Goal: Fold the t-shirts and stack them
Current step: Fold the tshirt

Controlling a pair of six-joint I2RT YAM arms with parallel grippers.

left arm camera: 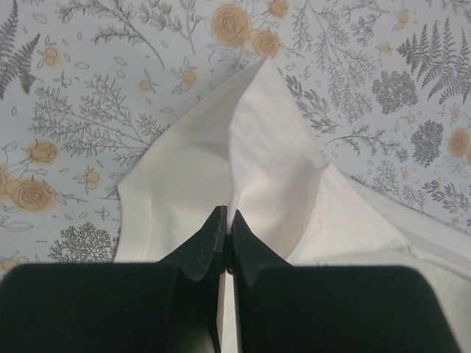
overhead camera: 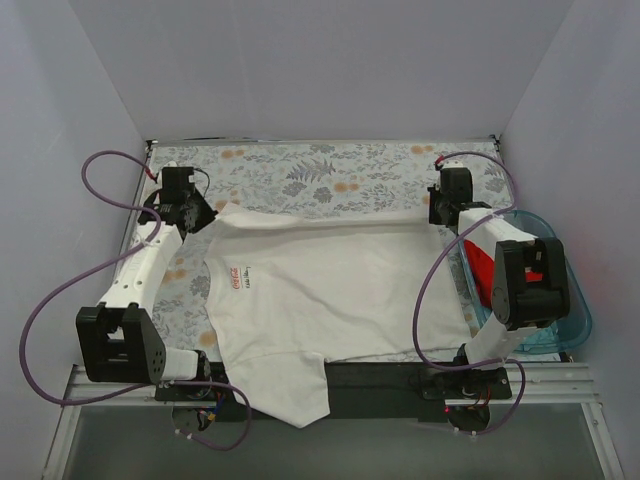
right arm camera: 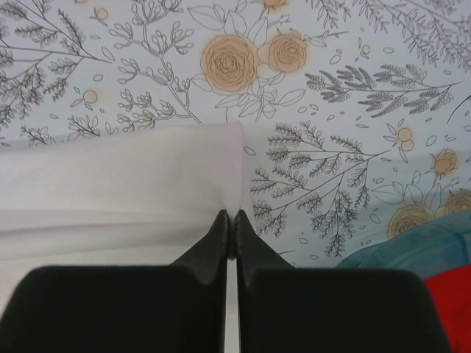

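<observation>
Left pincer (left arm camera: 227, 226) is clamped on a raised fold of the white cloth t-shirt with small red script logo (overhead camera: 340, 290), the cloth peaking just ahead of its tips. Right pincer (right arm camera: 230, 220) nips the shirt's other far corner, with the cloth spreading to its left over the floral-patterned tabletop (overhead camera: 300, 175).

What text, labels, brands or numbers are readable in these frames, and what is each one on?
red script logo on the chest of the white t-shirt: too small and blurred to read.
tiny dark line of print beside that logo: unreadable.
floral table cover, blue tub, red t-shirt: no text visible.
Both wrist views: no text.
</observation>
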